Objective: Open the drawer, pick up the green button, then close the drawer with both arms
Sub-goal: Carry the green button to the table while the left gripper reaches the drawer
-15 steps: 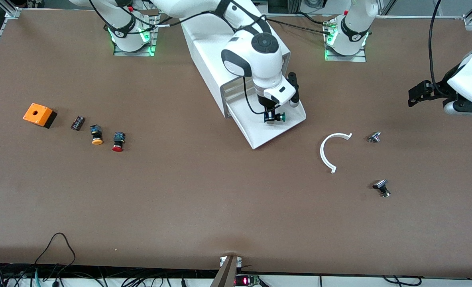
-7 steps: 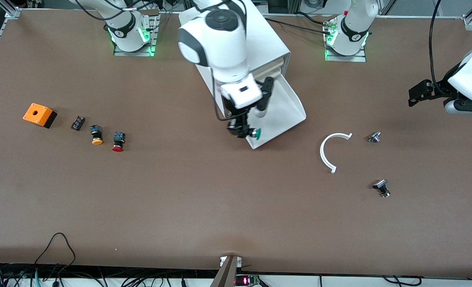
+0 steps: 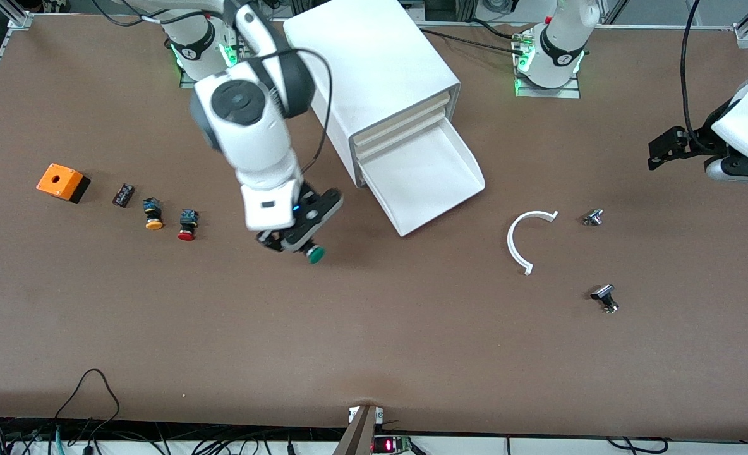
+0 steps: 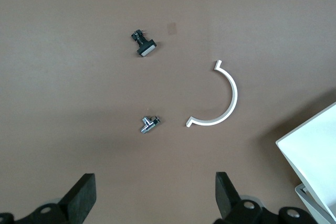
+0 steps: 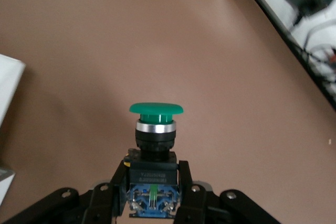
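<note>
The green-capped button (image 3: 314, 254) hangs in the air with my right gripper (image 3: 295, 243) shut on its dark blue body (image 5: 154, 174). The green cap (image 5: 156, 109) points away from the wrist. The gripper is over bare table, between the red-capped button (image 3: 187, 225) and the drawer (image 3: 424, 183). The drawer, lowest in the white cabinet (image 3: 374, 69), stands pulled out with nothing in it. My left gripper (image 3: 658, 151) waits open above the table's edge at the left arm's end, its fingers (image 4: 84, 195) wide apart over bare table.
An orange box (image 3: 62, 181), a small black part (image 3: 123, 194) and a yellow-capped button (image 3: 153, 213) lie in a row with the red one. A white curved piece (image 3: 525, 237) and two small metal parts (image 3: 593, 217) (image 3: 605, 297) lie toward the left arm's end.
My right gripper has lifted the green button out of the drawer and carried it toward the right arm's end of the table. The left arm has not moved.
</note>
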Available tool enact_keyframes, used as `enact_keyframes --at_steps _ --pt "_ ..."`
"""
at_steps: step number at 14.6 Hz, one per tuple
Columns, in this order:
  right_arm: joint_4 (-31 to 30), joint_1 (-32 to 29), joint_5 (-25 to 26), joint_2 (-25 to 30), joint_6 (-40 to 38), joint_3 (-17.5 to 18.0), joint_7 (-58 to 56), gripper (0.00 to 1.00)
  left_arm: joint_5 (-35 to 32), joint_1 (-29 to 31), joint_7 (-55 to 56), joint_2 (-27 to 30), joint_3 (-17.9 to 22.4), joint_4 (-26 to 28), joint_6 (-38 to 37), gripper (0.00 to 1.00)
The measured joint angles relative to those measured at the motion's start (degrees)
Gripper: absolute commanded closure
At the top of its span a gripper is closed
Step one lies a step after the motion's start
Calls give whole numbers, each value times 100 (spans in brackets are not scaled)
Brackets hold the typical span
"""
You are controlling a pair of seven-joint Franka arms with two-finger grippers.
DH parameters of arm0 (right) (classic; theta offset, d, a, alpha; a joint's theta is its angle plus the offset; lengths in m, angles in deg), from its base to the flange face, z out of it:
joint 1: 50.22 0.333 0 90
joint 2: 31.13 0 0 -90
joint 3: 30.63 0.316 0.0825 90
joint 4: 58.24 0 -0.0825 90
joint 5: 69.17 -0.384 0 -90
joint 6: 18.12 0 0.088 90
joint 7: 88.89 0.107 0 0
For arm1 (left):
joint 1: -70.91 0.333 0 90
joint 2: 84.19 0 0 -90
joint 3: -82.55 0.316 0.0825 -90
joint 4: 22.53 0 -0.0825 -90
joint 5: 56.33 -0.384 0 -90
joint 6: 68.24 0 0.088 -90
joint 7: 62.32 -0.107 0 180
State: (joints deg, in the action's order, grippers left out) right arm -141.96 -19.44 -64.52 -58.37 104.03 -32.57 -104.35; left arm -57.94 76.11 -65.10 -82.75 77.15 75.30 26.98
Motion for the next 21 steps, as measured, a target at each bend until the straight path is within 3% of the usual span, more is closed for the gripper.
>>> enact_keyframes --at_steps 4,11,17,21 --pt "-564 -631 -27 -12 252 -9 509 76 62 -51 569 -269 -201 -326 -1 0" --pt "-1485 -953 -38 -173 847 10 1775 76 80 -189 3146 -994 -1060 -411 109 0" --pt "-2015 -1002 -38 -291 1109 -42 2522 76 150 -879 5015 -1932 -1212 -184 1881 0" --pt "-2267 -1068 -39 -285 1129 -98 2598 76 150 -1086 5329 -2607 -1210 67 2786 0"
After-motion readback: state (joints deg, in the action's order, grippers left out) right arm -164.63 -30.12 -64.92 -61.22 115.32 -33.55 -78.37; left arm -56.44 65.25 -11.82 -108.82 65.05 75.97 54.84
